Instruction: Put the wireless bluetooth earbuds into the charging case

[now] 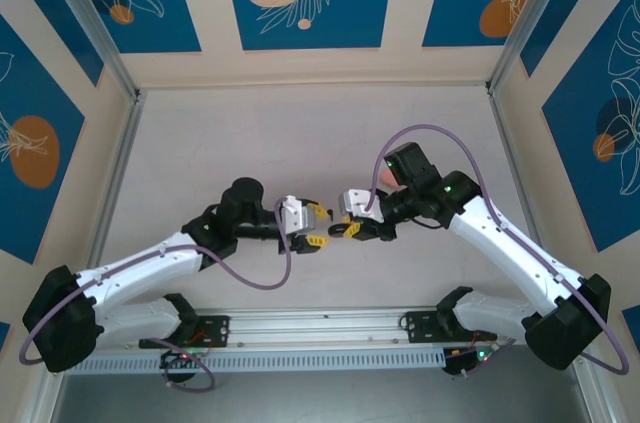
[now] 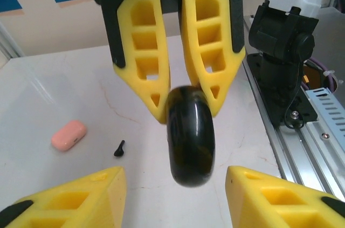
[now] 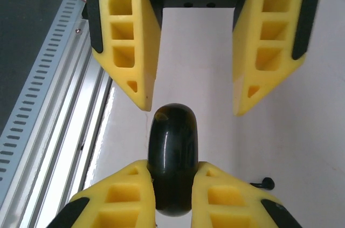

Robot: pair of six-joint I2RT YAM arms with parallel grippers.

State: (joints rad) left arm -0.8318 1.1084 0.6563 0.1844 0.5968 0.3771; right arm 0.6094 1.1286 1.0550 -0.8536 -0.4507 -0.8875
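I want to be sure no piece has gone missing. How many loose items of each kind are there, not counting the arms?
Pink case: 1
Black disc: 1, clamped in the right gripper
Small black earbud: 1, lying on the table beside the case
Total: 3

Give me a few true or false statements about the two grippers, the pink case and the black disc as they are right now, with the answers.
1. The right gripper is clamped on the black disc. True.
2. The left gripper grips the pink charging case. False: its jaws stand open around the disc's end, and the case lies free on the table.
3. The small black earbud sits inside the case. False: it lies on the table beside the case, apart from it.
4. The disc is held on edge between the fingers. True.
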